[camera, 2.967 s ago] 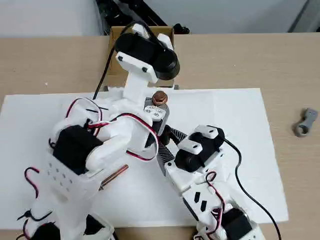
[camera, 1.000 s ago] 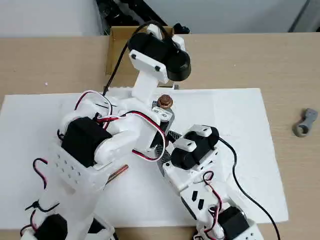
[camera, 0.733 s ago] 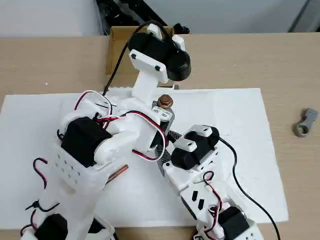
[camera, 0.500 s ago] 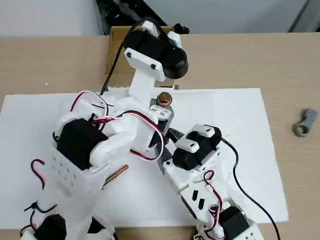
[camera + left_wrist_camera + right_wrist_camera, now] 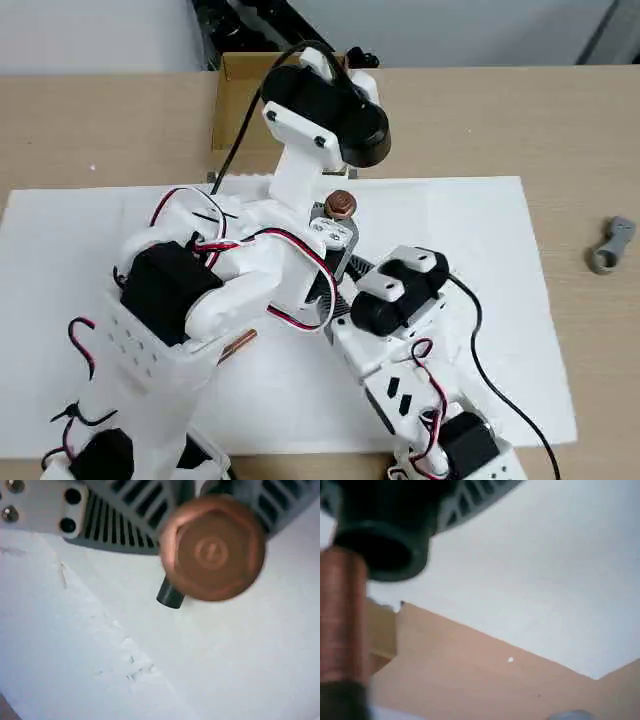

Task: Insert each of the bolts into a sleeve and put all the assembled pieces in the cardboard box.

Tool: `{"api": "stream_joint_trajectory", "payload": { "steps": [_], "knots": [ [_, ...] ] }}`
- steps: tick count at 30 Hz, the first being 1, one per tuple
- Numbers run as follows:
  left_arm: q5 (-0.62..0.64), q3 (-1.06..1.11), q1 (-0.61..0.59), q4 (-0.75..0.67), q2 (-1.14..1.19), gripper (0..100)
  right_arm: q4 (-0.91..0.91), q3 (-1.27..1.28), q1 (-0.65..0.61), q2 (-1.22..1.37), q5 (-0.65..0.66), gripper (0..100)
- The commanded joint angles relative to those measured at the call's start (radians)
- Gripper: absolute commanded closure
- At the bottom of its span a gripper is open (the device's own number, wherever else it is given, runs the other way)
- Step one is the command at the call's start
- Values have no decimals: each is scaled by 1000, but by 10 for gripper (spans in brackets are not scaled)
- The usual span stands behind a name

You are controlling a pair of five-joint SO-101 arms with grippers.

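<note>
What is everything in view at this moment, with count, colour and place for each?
held bolt: 1, copper, head up above the paper, in the left gripper.
loose bolt: 1, copper, lying on the paper, partly under the left arm.
sleeve: 1, black, beside the held bolt's shaft, in the right gripper.
cardboard box: 1, brown, at the far table edge beyond the paper.
paper sheet: 1, white, on the table under both arms.
small part: 1, grey, on bare table right of the paper.
table: 1, light wood.
left gripper: 1, grey fingers, shut on the held bolt.
right gripper: 1, dark ribbed fingers, shut on the sleeve.
</note>
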Motion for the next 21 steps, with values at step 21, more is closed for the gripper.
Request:
{"api": "stream_joint_trajectory", "payload": {
  "steps": [21],
  "knots": [
    [-26, 292, 2, -54, -95, 924, -44, -21, 25, -7, 8, 995]
  ]
}}
